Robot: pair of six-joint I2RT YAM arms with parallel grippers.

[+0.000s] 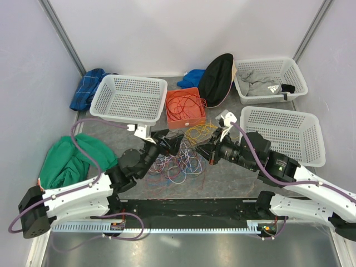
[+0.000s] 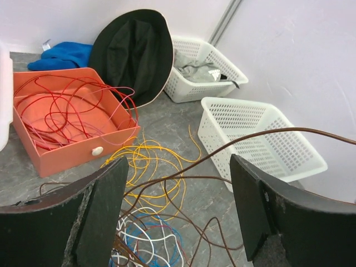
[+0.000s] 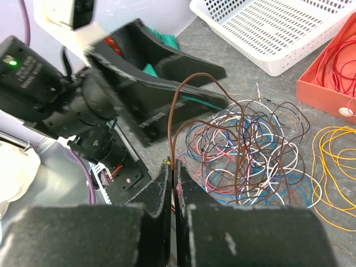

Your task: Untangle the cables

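A tangle of brown, white, blue, red and purple cables (image 1: 177, 164) lies on the table between the arms. It also shows in the right wrist view (image 3: 245, 150). My right gripper (image 3: 173, 169) is shut on a brown cable (image 3: 173, 122) that arches up from the tangle. In the top view the right gripper (image 1: 201, 152) is at the tangle's right edge. My left gripper (image 2: 178, 208) is open above the tangle, and the brown cable (image 2: 222, 150) runs between its fingers (image 2: 105, 211) without touching them. In the top view the left gripper (image 1: 173, 142) is just left of the right one. Yellow cables (image 2: 150, 167) lie loose beyond.
An orange box (image 1: 184, 108) holds red cables. White baskets stand at back left (image 1: 129, 99), right (image 1: 283, 133) and back right (image 1: 271, 79), the last with grey cloth. A black hat (image 1: 216, 78), blue cloths (image 1: 88, 89) and a green cloth (image 1: 69, 161) lie around.
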